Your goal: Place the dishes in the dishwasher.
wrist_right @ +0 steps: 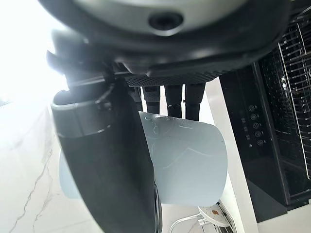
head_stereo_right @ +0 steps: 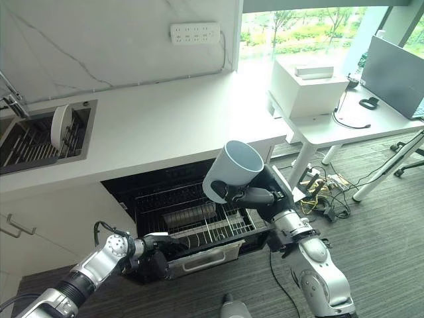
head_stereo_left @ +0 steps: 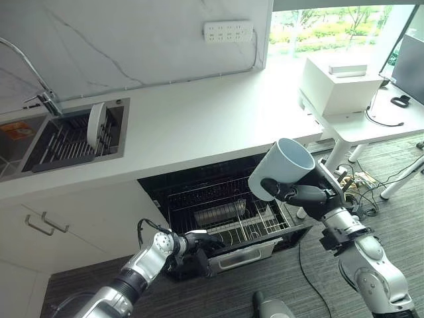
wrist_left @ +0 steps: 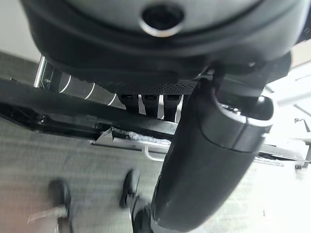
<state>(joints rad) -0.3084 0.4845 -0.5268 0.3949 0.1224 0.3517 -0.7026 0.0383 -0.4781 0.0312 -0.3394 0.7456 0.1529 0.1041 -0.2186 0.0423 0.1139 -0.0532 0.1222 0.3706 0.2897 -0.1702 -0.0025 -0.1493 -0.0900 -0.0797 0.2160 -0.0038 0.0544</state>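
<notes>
A: While the right hand is gripping the pale blue cup, where is that item sitting?

B: Item one, cup: it is hanging in the air above the pulled-out dishwasher rack, tilted, with its open mouth facing up and toward the window side. In the right wrist view the fingers are curling over its wall and the thumb is pressing the near side, so the hand is clasping it firmly.

A: And the left hand?

B: Item two, left hand: it is moving low at the front edge of the open dishwasher, by the near-left corner of the rack. Its fingers are reaching against that front edge, and I cannot tell whether they are clenching anything.

A: Other dishes?

B: Item three, white plate: it is standing on edge in the sink, among the ribs of the drying rack there. Item four, rack contents: wire tines are showing, with a small basket section near the middle.

A: Surroundings?

B: White counter, a power strip on the marble wall, a white box on the side desk.
</notes>
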